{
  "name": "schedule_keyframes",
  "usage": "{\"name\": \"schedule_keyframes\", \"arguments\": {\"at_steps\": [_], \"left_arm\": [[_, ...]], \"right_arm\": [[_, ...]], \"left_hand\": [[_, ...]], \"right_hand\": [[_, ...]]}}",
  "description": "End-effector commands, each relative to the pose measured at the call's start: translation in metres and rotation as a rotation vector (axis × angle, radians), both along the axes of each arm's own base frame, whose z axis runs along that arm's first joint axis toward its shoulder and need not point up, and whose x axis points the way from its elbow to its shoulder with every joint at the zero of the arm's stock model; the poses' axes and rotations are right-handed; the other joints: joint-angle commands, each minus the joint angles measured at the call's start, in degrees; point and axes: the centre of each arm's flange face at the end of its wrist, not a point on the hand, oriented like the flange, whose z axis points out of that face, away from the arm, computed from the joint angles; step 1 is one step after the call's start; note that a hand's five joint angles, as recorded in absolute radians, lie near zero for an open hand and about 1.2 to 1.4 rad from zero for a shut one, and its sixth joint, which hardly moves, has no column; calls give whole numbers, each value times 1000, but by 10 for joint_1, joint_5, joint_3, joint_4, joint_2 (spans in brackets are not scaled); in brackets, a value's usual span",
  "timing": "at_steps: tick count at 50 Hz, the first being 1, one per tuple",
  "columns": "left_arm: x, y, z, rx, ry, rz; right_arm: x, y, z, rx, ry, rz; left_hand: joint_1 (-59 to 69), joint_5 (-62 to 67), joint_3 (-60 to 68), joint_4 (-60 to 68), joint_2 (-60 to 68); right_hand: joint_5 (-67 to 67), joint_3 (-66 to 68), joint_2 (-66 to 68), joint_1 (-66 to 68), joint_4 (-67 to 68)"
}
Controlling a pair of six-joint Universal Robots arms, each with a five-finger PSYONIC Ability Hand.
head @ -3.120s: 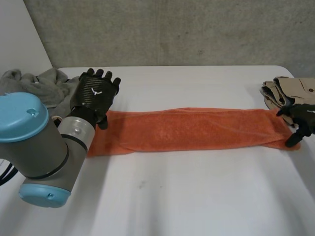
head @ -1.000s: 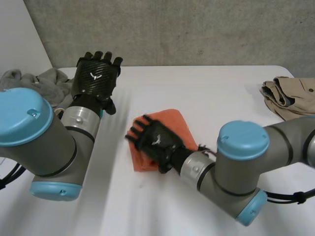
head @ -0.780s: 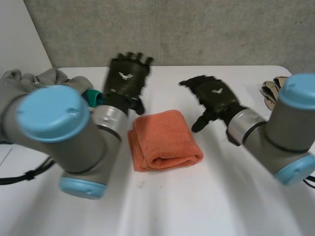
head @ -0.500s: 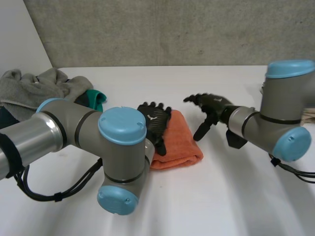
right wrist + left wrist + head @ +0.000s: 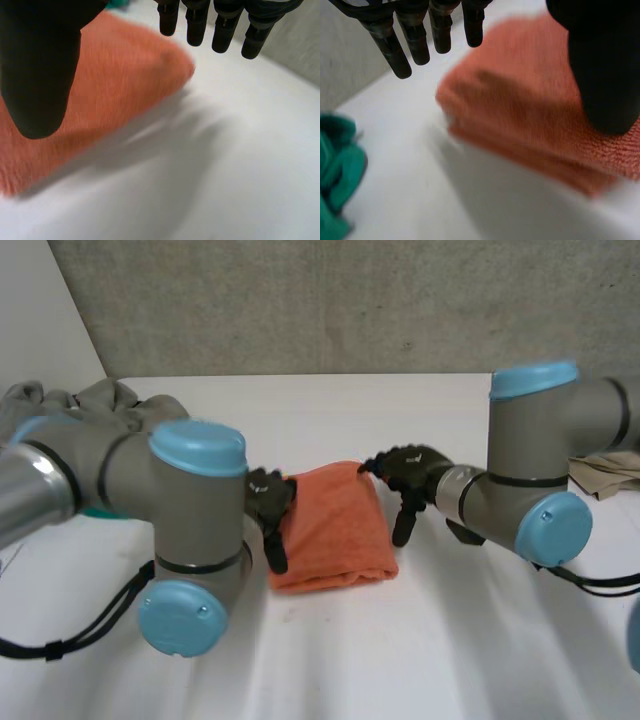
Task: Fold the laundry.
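One orange towel, folded, long axis near-to-far

Orange towel lies folded (a thick square) mid-table.

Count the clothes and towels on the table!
4: orange towel in the middle, grey heap far left, green cloth left of the towel, beige garment far right. Arms may hide more.

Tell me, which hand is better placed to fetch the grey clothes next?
Probably the left hand: the grey pile lies on its side; the right hand is beyond the towel.
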Motion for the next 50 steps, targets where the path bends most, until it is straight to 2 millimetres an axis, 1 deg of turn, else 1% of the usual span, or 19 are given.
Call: {"name": "schedule_keyframes", "arguments": {"at_steps": [1,2,3,4,5,7,8,9,13,16,17,21,25,28,32,40,46,47,50], "left_arm": [[-2,-5,65,-134,189,-135],[-1,-5,71,-146,206,-151],[-1,-5,76,-156,220,-171],[1,-3,87,-172,246,-216],[1,-3,92,-177,256,-241],[1,0,101,-184,280,-298],[2,3,106,-178,297,-357],[2,5,108,-172,305,-386],[10,15,113,-122,326,-506],[14,25,117,-93,342,-568],[14,27,118,-89,344,-579],[14,30,114,-71,344,-594],[15,31,110,-60,342,-592],[16,31,107,-51,340,-589],[15,32,104,-43,338,-590],[14,32,105,-57,343,-594],[13,32,105,-63,344,-595],[13,32,104,-62,343,-595],[13,32,104,-60,343,-598]], "right_arm": [[9,30,33,-147,-60,30],[10,41,39,-193,-70,37],[11,47,39,-212,-71,44],[10,52,38,-231,-67,45],[9,61,30,-254,-47,54],[8,70,16,-257,-18,67],[6,74,10,-258,-5,71],[6,84,-3,-254,14,92],[10,107,-23,-243,18,140],[14,116,-32,-256,4,162],[16,118,-40,-266,-1,168],[21,114,-60,-285,1,174],[27,107,-70,-311,-13,171],[32,100,-72,-345,-27,169],[36,93,-73,-397,-20,171],[41,83,-71,-438,-7,154],[45,77,-77,-437,-6,149],[45,76,-78,-437,-6,147],[46,75,-78,-436,-8,153]], "left_hand": [[0,-19,-14,-9,-11],[0,-19,-14,-9,-11],[1,-17,-12,-7,-9],[6,-12,-7,-2,-4],[8,-10,-5,0,-2],[8,-10,-5,0,-2],[6,-12,-7,-2,-4],[6,-12,-7,-2,-4],[5,-14,-9,-4,-6],[3,-15,-10,-5,-7],[3,-15,-10,-5,-7],[3,-15,-10,-5,-7],[1,-17,-12,-7,-9],[1,-17,-12,-7,-9],[1,-17,-12,-7,-9],[1,-17,-12,-7,-9],[1,-17,-12,-7,-9],[1,-17,-12,-7,-9],[1,-17,-12,-7,-9]], "right_hand": [[-25,-21,-5,-5,-21],[-25,-21,-5,-5,-21],[-25,-21,-5,-5,-21],[-25,-21,-5,-5,-21],[-25,-21,-5,-5,-21],[-25,-21,-5,-5,-21],[-25,-21,-5,-5,-21],[-25,-21,-5,-5,-21],[-25,-21,-5,-5,-21],[-25,-21,-5,-5,-21],[-25,-21,-5,-5,-21],[-25,-21,-5,-5,-21],[-25,-21,-5,-5,-21],[-25,-21,-5,-5,-21],[13,17,33,32,17],[31,35,52,51,35],[47,50,67,66,50],[58,62,78,78,62],[206,210,226,225,210]]}}
